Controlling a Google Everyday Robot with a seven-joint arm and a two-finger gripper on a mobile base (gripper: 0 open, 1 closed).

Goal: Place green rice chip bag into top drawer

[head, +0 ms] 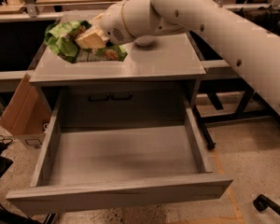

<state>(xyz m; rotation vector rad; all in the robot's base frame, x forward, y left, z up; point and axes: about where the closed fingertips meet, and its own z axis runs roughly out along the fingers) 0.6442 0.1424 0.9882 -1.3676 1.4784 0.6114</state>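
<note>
tool (90, 37): clamped on green rice chip bag (65, 40), above front-left part of worktop
top drawer (121, 190): open (under front edge)

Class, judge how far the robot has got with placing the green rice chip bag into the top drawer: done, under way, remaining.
Done: the top drawer stands pulled open, with nothing in it. In hand: the gripper is shut on the green rice chip bag above the left front of the tabletop. Left: carrying it over the drawer and releasing.

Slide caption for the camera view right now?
The gripper holds the green chip bag over the tabletop; the top drawer stands open below.
</note>
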